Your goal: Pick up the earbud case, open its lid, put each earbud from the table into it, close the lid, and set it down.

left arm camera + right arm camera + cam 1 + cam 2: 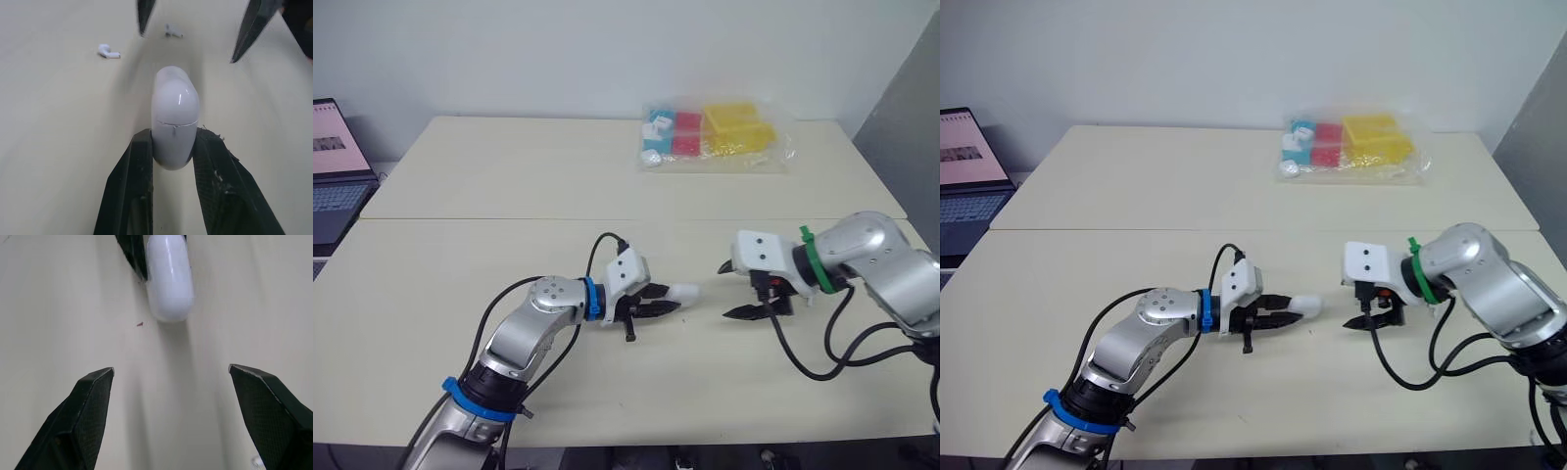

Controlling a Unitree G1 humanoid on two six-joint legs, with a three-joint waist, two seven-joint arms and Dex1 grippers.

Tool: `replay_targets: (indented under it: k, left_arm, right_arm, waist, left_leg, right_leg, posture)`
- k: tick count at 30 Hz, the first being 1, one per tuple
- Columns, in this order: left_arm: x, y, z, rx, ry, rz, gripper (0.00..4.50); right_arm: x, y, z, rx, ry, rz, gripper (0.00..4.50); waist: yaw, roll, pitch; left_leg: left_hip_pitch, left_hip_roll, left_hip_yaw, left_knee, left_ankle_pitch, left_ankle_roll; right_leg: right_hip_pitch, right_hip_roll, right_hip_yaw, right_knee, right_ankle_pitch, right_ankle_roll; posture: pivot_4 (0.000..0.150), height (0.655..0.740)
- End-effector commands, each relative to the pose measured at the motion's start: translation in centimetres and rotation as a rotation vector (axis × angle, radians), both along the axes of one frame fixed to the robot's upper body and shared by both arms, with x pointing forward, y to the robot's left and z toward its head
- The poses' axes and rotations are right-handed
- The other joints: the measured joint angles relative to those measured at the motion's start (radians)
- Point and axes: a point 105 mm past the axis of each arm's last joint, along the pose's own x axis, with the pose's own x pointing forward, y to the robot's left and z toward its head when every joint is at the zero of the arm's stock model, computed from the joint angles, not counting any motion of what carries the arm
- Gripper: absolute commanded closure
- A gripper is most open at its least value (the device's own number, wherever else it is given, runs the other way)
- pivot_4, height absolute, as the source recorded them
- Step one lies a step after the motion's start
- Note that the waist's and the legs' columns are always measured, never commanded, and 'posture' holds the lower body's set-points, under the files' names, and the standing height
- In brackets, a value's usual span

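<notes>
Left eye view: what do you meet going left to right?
laptop → left gripper → case → right gripper

The earbud case (683,291) sits between the fingers (132,186) of the left gripper (672,299), over the near half of the bench (509,176). To the right of the case, a little apart, the right gripper (722,292) faces it. Past the case on that side, a first earbud (108,51) and a second earbud (173,31) lie on the bench. Behind the case, near the bench's far edge, lies a bag (715,135). Far to the case's left, off the bench, stands a laptop (335,166).
</notes>
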Motion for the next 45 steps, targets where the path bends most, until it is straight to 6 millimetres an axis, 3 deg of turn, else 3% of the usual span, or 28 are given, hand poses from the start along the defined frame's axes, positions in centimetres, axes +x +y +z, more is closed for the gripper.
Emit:
replay_targets:
  k: [1,4,8,15,23,29,40,43,45]
  left_arm:
    - [-0.1,0.5,1.5,-0.129,-0.043,-0.003,3.73]
    - [-0.2,0.8,0.5,-0.122,-0.006,0.003,3.73]
    - [0.1,0.5,1.1,-0.137,-0.062,0.004,3.73]
    - [-0.4,-0.3,1.4,-0.137,-0.126,-0.044,3.73]
    - [-1.0,-0.3,0.8,-0.117,-0.131,-0.068,3.73]
    - [-1.3,-0.1,-0.1,-0.074,-0.146,-0.086,3.73]
    - [-1.3,0.0,-0.9,-0.049,-0.151,-0.088,3.73]
    - [-0.8,0.4,-1.0,-0.054,-0.147,-0.044,3.73]
    - [-0.4,0.6,-1.0,-0.064,-0.164,-0.006,3.73]
  right_arm:
    - [0.0,0.4,3.3,0.109,-0.199,0.073,0.50]
    - [0.4,0.2,4.5,0.176,-0.353,0.065,0.50]
    - [-1.5,2.5,4.1,0.288,-0.293,0.123,0.50]
    - [-0.6,4.3,2.4,0.314,-0.285,0.086,0.50]
    - [0.5,4.2,2.3,0.310,-0.287,0.051,0.50]
    - [1.2,4.1,3.5,0.332,-0.301,0.033,0.50]
    - [0.7,4.2,3.8,0.345,-0.252,0.044,0.50]
    - [-0.3,3.0,4.2,0.346,-0.191,0.041,0.50]
    - [-0.6,1.2,5.0,0.365,-0.168,-0.028,0.50]
  waist:
    - [-0.001,0.000,0.000]
    - [-0.002,0.000,0.000]
    - [-0.003,0.000,0.000]
    - [-0.002,0.000,-0.001]
    - [-0.003,0.000,-0.001]
    - [-0.003,0.000,-0.001]
    - [-0.002,0.000,-0.001]
    - [-0.001,0.000,-0.001]
    - [0.001,0.000,-0.001]
  left_leg:
    - [0.000,0.000,0.000,0.000,0.000,0.000]
    - [0.006,0.000,0.000,-0.001,0.000,0.000]
    - [0.007,0.001,0.000,-0.002,0.000,0.000]
    - [0.007,0.000,0.001,-0.001,0.000,0.000]
    - [0.007,0.000,0.001,-0.001,0.000,0.000]
    - [0.007,0.000,0.001,-0.001,0.000,0.000]
    - [0.007,0.000,0.001,-0.002,0.000,0.000]
    - [0.007,0.000,0.001,-0.002,0.000,0.000]
    - [0.006,0.000,0.001,-0.002,0.000,0.000]
  right_leg:
    - [0.000,0.000,0.000,0.000,0.000,0.000]
    - [0.004,0.001,0.000,0.000,0.000,0.001]
    - [0.005,0.001,0.001,0.001,0.001,0.001]
    - [0.005,0.000,0.001,0.001,0.002,0.002]
    - [0.005,0.001,0.002,0.000,0.002,0.002]
    - [0.005,0.001,0.002,0.001,0.002,0.002]
    - [0.005,0.001,0.002,0.000,0.002,0.002]
    - [0.004,0.001,0.001,0.000,0.002,0.002]
    - [0.005,0.001,0.001,-0.001,0.002,0.002]
  posture:
    - [0.150,0.7400]
    - [0.150,0.7400]
    - [0.150,0.7400]
    - [0.150,0.7400]
    - [0.150,0.7400]
    - [0.150,0.7400]
    - [0.150,0.7400]
    - [0.150,0.7400]
    - [0.150,0.7400]
